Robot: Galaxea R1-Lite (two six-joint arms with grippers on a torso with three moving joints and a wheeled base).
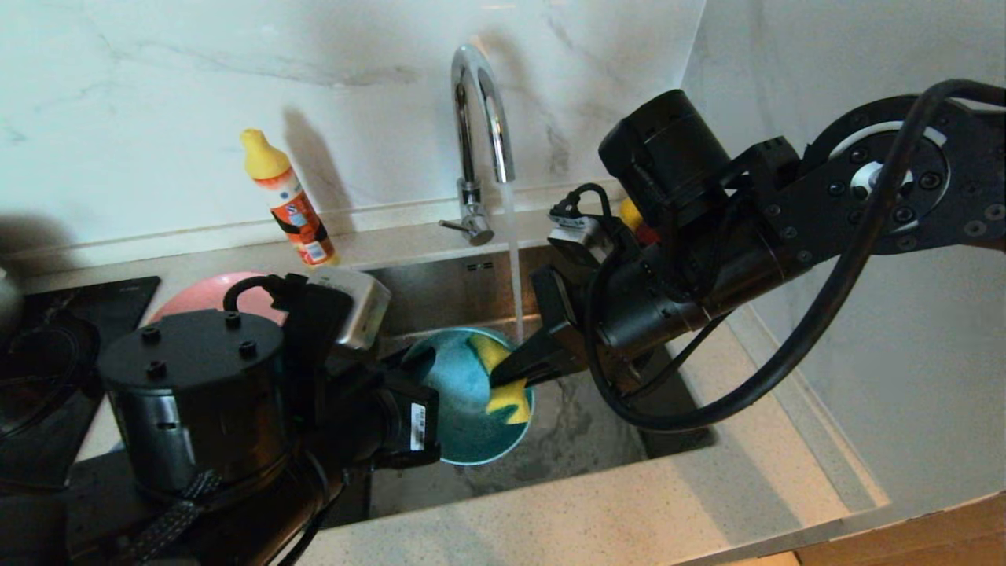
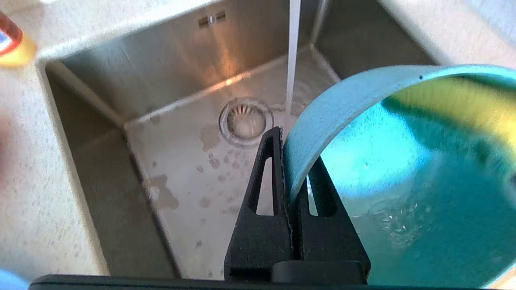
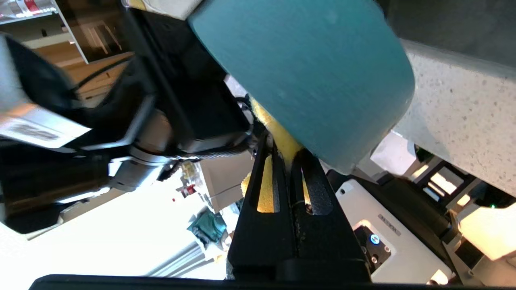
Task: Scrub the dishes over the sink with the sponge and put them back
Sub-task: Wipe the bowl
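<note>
A small teal bowl hangs tilted over the steel sink, its mouth facing up toward my head camera. My left gripper is shut on the bowl's rim, one finger outside and one inside. My right gripper reaches in from the right, shut on the yellow sponge, which presses against the bowl's inside. In the right wrist view the sponge is pinched between the fingers beside the bowl's outer wall. A pink plate lies on the counter behind my left arm.
Water runs from the curved chrome tap into the sink just behind the bowl. The round drain lies on the wet sink floor. An orange bottle with a yellow cap stands on the back ledge. A dark hob is at left.
</note>
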